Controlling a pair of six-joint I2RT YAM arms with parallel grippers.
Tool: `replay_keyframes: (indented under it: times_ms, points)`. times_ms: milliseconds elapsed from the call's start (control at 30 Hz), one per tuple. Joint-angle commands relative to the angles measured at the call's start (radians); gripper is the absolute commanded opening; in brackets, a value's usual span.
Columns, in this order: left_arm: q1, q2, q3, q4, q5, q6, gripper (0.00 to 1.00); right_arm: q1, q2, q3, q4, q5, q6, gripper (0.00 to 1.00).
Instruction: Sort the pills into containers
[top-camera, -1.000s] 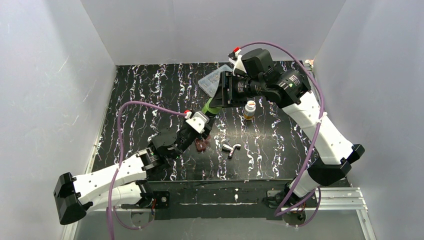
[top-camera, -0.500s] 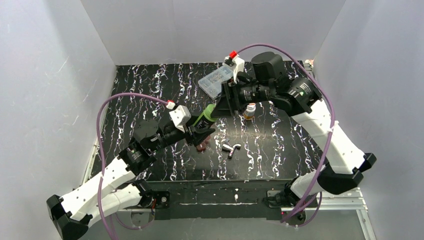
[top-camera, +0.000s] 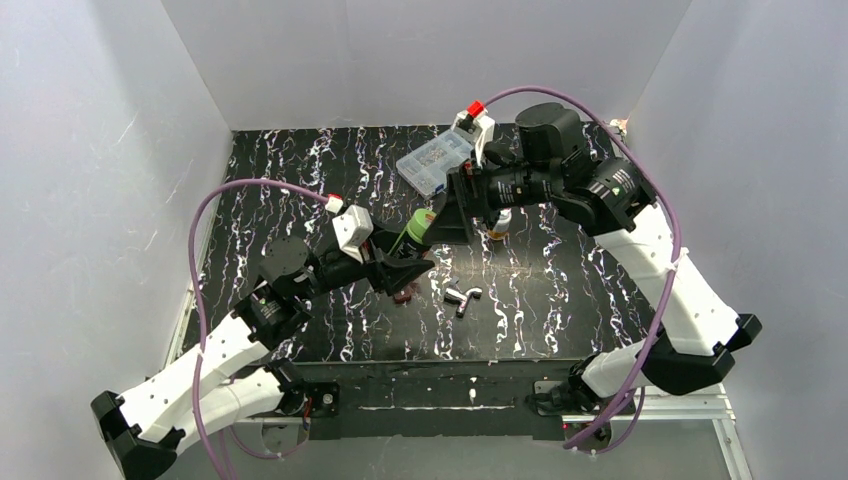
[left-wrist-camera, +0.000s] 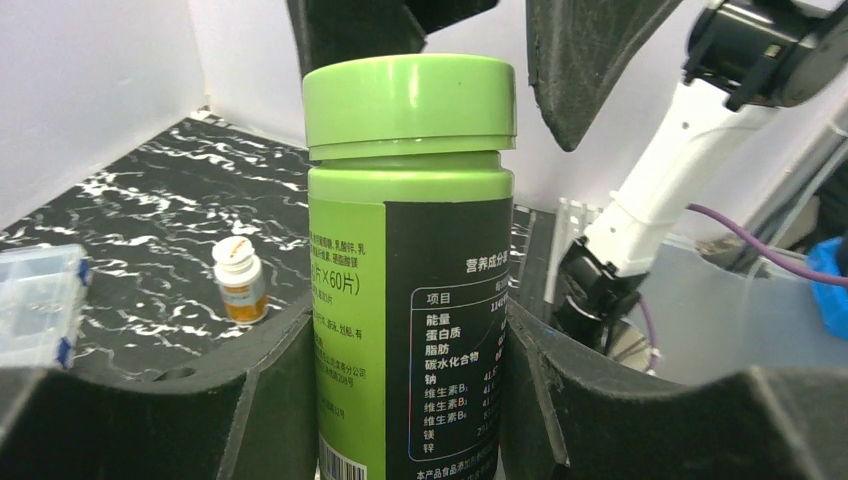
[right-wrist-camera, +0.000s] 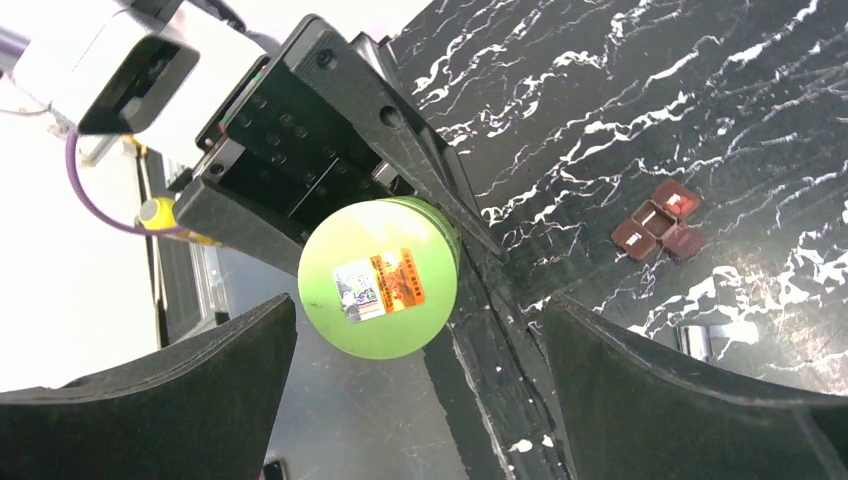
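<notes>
Green-capped bottle (left-wrist-camera: 410, 290), held clear of the worktop (top-camera: 300, 180) near its middle and tilted toward the right arm. Left: left pincer (top-camera: 400, 262) clamped on the bottle's body, below the cap (right-wrist-camera: 378, 290). Centre: right pincer (right-wrist-camera: 420, 370) with fingers wide apart on either side of the cap, touching neither side. Right: amber bottle (top-camera: 500, 218), capped and upright on the worktop. The step in hand appears to be uncapping. The next move likely calls for the right pincer to close squarely on the cap and twist while the left holds the body against turning.
</notes>
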Motion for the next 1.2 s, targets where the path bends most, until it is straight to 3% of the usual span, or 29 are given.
replay_keyframes:
  times_ms: [0, 233, 500, 567, 633, 1033, 1167]
  points:
    - [0.003, 0.008, 0.034, 0.020, -0.145, 0.072, 0.00, -0.006, 0.046, 0.107, -0.064, 0.116, 0.105, 0.98]
    - [-0.054, 0.056, 0.010, 0.029, -0.339, 0.230, 0.00, -0.004, 0.113, 0.202, -0.139, 0.245, 0.247, 0.98]
    - [-0.181, 0.092, -0.043, 0.161, -0.576, 0.405, 0.00, -0.004, 0.188, 0.237, -0.206, 0.361, 0.315, 0.98]
    - [-0.194, 0.098, -0.052, 0.182, -0.610, 0.421, 0.00, -0.005, 0.204, 0.247, -0.214, 0.359, 0.322, 0.93]
    - [-0.194, 0.104, -0.053, 0.180, -0.638, 0.435, 0.00, -0.004, 0.203, 0.242, -0.209, 0.361, 0.327, 0.88]
    - [-0.194, 0.124, -0.080, 0.196, -0.691, 0.444, 0.00, -0.005, 0.167, 0.193, -0.186, 0.338, 0.332, 0.88]
    - [-0.194, 0.126, -0.080, 0.191, -0.689, 0.445, 0.00, -0.005, 0.154, 0.179, -0.173, 0.339, 0.330, 0.82]
